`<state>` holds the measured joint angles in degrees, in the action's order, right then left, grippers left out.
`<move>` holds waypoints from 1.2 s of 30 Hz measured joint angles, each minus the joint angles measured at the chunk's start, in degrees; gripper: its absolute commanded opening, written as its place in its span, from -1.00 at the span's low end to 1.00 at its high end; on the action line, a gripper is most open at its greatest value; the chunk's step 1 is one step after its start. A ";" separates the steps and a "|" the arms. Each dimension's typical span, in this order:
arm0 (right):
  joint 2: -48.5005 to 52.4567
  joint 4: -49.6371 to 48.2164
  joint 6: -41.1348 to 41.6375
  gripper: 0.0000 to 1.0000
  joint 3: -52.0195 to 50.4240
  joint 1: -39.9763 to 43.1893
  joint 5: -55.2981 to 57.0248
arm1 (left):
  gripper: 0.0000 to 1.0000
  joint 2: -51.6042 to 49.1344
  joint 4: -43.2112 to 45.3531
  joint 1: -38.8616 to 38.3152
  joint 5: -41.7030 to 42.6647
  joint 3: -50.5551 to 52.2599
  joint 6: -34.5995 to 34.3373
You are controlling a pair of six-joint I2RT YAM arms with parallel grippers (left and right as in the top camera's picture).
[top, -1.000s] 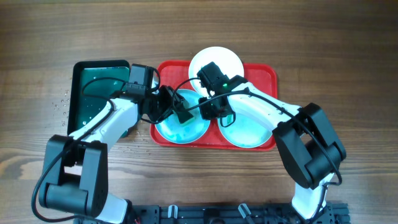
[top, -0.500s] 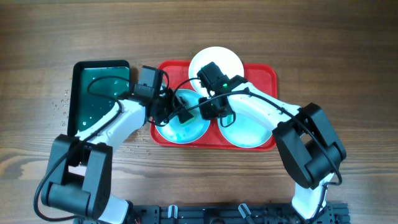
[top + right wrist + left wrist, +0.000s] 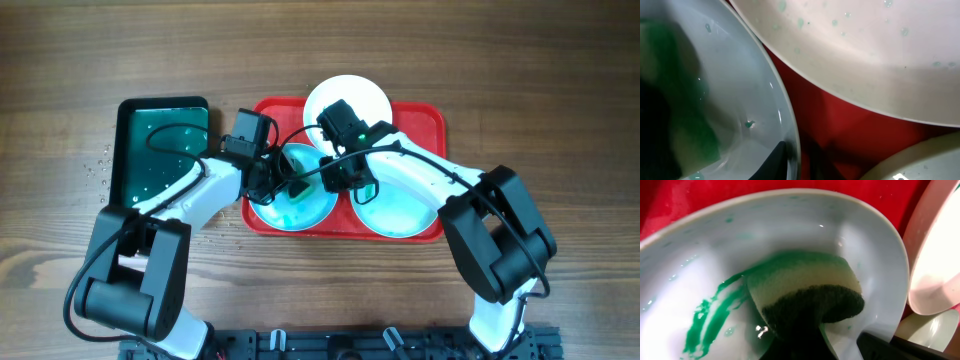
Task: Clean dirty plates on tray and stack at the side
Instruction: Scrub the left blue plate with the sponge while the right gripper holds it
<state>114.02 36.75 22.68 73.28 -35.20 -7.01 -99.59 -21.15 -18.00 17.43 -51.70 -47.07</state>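
Observation:
On the red tray [image 3: 425, 120] lie three plates. The white plate [image 3: 345, 90] is at the back. A pale turquoise plate [image 3: 395, 215] sits front right. The other turquoise plate [image 3: 300, 212] sits front left, streaked with teal smear [image 3: 705, 315]. My left gripper [image 3: 283, 183] is shut on a green and yellow sponge [image 3: 805, 287], which rests inside this plate [image 3: 715, 255]. My right gripper [image 3: 792, 160] straddles the plate's right rim [image 3: 787, 115], one finger [image 3: 775, 160] inside the plate. The white plate [image 3: 865, 45] and red tray [image 3: 840, 125] lie just beyond.
A dark green, black-rimmed tray [image 3: 160, 150] holding water stands left of the red tray. Water drops [image 3: 100, 165] dot the wood beside it. The two arms meet close together over the red tray's middle.
My left arm has moved down, further into the front-left plate, and its jaws have closed on the sponge. The right arm and the plates have stayed put.

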 measured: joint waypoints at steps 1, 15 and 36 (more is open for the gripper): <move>0.00 0.00 0.00 -0.65 0.00 0.00 0.00 | -0.92 0.04 0.42 0.00 0.20 0.00 0.31; 0.00 -0.04 0.00 -0.66 0.00 0.00 -0.02 | -0.92 -1.36 4.74 1.25 -5.07 -0.11 5.68; 0.00 -0.22 0.00 -0.65 0.00 -0.17 -0.42 | -0.92 3.91 -4.70 2.49 -5.66 -0.11 6.08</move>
<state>114.02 36.53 22.68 73.28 -35.38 -7.42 -95.68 -25.85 -15.51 11.77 -51.81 -40.99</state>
